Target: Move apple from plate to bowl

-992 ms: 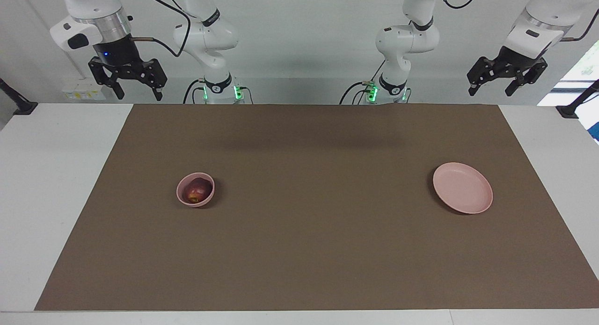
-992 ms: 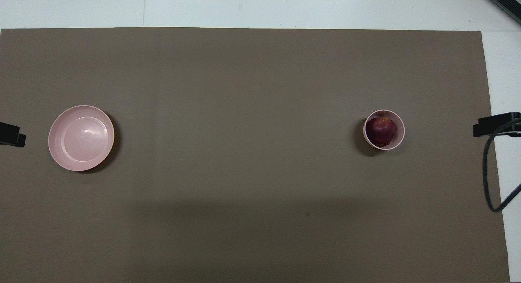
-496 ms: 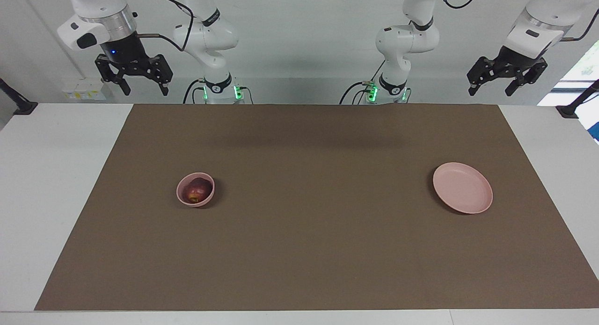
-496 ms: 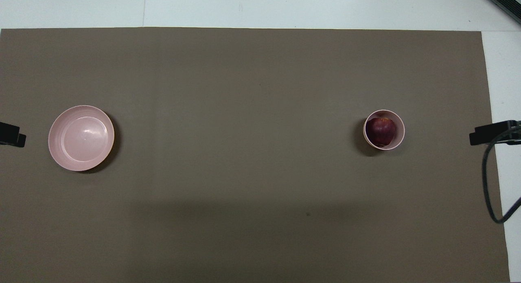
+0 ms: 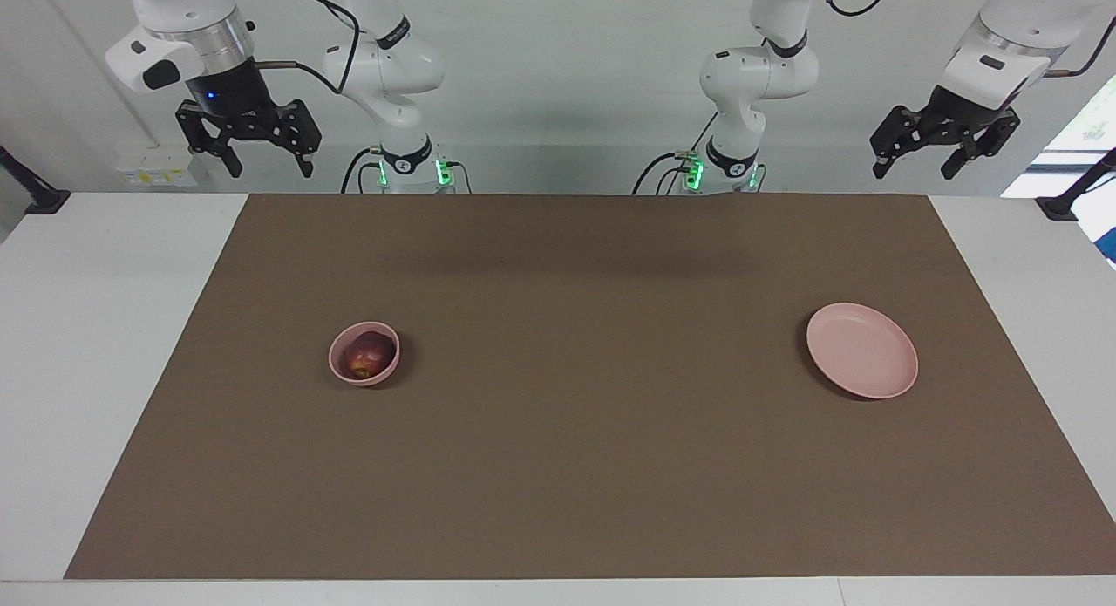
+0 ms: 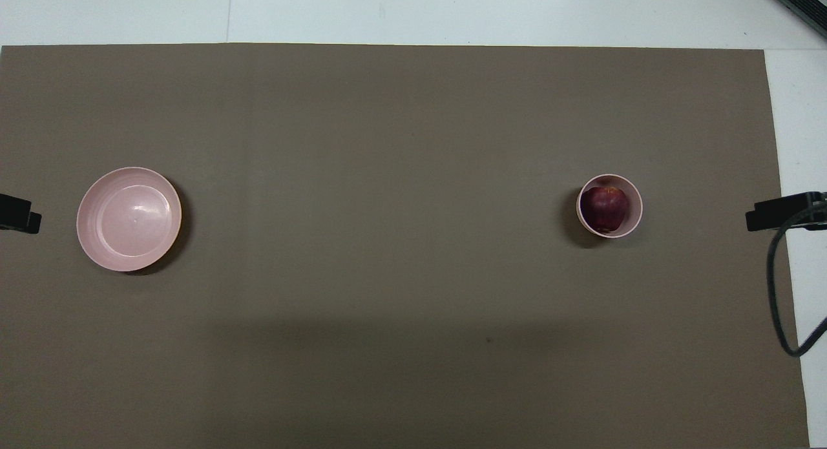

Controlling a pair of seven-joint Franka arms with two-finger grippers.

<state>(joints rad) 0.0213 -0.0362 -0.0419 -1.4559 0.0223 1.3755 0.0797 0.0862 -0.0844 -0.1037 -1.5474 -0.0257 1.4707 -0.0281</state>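
The dark-red apple (image 5: pixel 366 357) sits inside the small pale-pink bowl (image 5: pixel 335 351) toward the right arm's end of the table; it also shows in the overhead view (image 6: pixel 605 207), filling the bowl (image 6: pixel 636 207). The flat pale-pink plate (image 5: pixel 861 350) lies bare toward the left arm's end, and the overhead view shows it too (image 6: pixel 129 218). My right gripper (image 5: pixel 268 163) is open and empty, raised high at its own end. My left gripper (image 5: pixel 913 166) is open and empty, raised high at its end, and waits.
A brown mat (image 5: pixel 575 432) covers most of the white table (image 5: pixel 87 327). A black cable (image 6: pixel 775 294) hangs by the right gripper's tip (image 6: pixel 778 211) at the mat's edge. Black clamps stand at both table ends.
My right gripper has shifted slightly along its own end of the table, then nearly stopped. The apple, bowl, plate and left arm have not moved.
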